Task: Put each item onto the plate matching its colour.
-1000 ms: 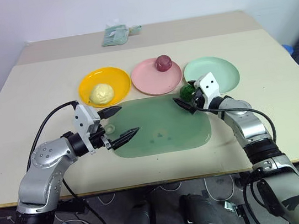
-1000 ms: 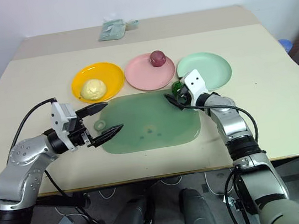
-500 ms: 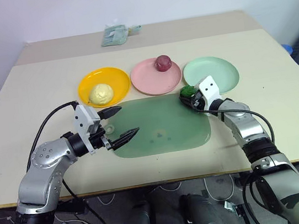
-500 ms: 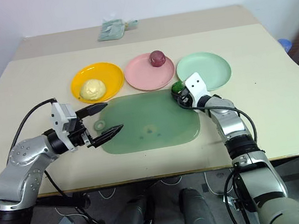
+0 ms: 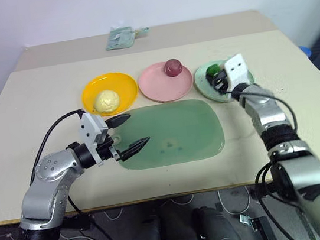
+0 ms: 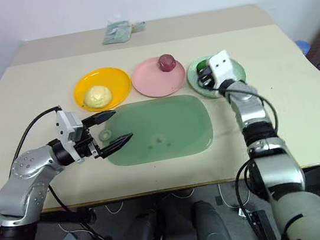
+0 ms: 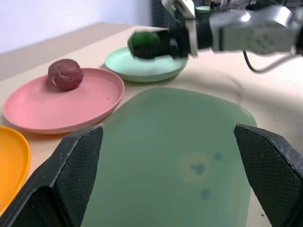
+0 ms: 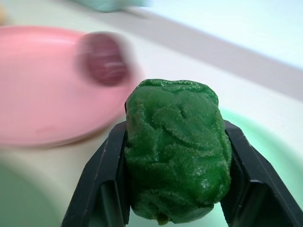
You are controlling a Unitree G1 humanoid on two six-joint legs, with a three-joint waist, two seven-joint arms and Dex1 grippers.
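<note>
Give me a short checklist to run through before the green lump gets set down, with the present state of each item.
1. Green lump clamped between the right end effector fingers: ok.
2. Lump held over the mint plate: ok in the head views; its height above the plate: a few cm.
3. Mint plate free of other items: ok on the part that shows.
4. Yellow lump on the yellow plate: ok.
5. Maroon lump on the pink plate: ok.
6. Left end effector open and well away, at the green tray: ok.
</note>
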